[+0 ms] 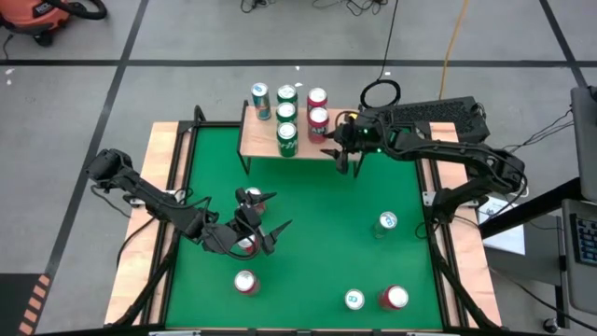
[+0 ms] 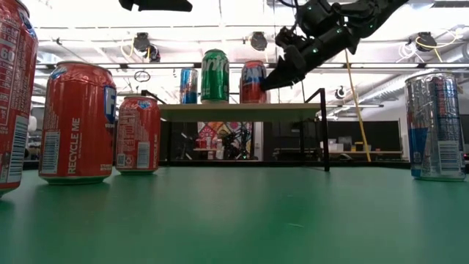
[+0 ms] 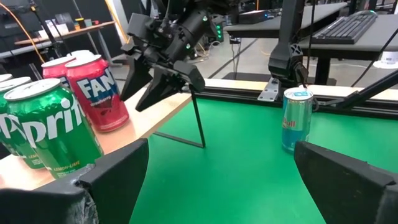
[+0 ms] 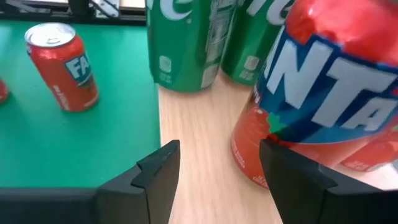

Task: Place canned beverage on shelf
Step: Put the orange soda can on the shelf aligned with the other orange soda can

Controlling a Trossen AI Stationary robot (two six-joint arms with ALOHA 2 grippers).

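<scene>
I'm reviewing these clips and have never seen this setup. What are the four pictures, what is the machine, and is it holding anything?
Two dark robot arms work at a green table. One picture looks down from above, one looks level across the tabletop, and two come from cameras on the arms' wrists. At the far edge stands a small wooden shelf carrying six drink cans, among them a green Sprite can and a red Fanta can. More cans stand loose on the table. The right gripper hangs at the shelf's right end with its jaws closed on the Fanta can. The left gripper is over the table with open jaws, holding nothing.
</scene>
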